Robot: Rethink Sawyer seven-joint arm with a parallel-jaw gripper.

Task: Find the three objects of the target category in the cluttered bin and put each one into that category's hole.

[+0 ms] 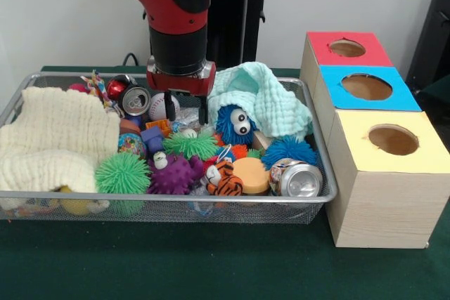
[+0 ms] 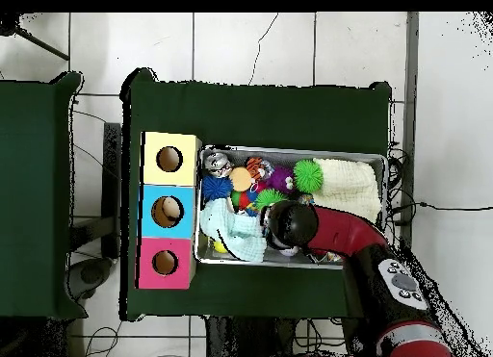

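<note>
bin (image 1: 318, 147): big wire basket on green table (image 1: 211, 265), packed w/ toys so arm must dig.
boxes (image 1: 383, 194): 3, right beside bin; red, blue, yellow tops w/ holes for drop-offs.
cloths: cream cloth (image 1: 60, 138) & mint cloth (image 1: 271, 100) in bin, prob. hiding toys.
gripper (image 1: 186, 109): low over bin middle, by baseball (image 1: 163, 105); open.
writing: none readable on cans (image 1: 299, 179).
</note>
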